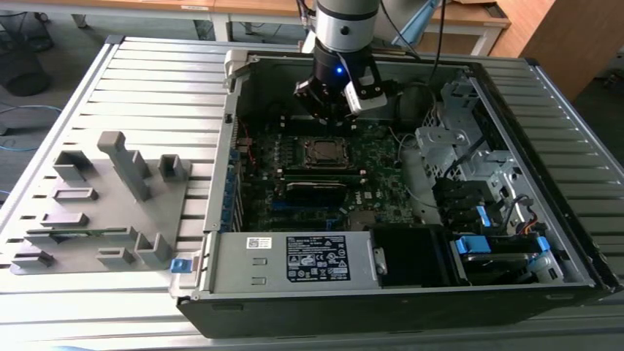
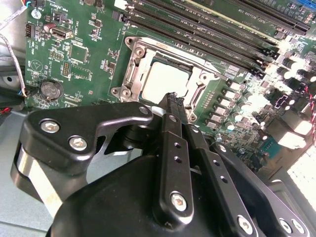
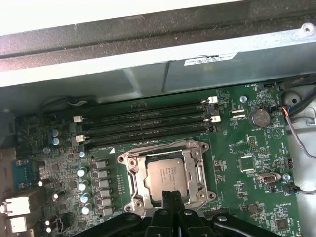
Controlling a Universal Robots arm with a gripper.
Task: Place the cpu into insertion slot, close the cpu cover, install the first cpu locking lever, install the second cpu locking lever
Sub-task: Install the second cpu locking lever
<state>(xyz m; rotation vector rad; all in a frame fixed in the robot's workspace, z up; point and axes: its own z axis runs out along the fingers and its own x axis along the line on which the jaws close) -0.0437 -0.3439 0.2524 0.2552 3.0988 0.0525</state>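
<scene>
The cpu (image 3: 165, 178) lies flat in the insertion slot (image 3: 129, 186) on the green motherboard, its silver-grey top facing up. The cpu cover (image 3: 193, 170) lies down around it, and the chip shows through its window. In the second wrist view the cpu (image 2: 163, 79) sits inside the same silver frame (image 2: 134, 64). My gripper (image 3: 170, 196) is shut with nothing between its fingers, and its tips hover at the socket's edge. In the exterior view the gripper (image 1: 334, 121) hangs inside the open computer case just beyond the socket (image 1: 326, 152).
Long black memory slots (image 3: 143, 123) run beside the socket. The labelled power supply box (image 1: 292, 259) fills the case's near side, and drive cages (image 1: 468, 146) with cables stand at the exterior view's right. A grey fixture block (image 1: 98, 205) rests on the slatted table at the left.
</scene>
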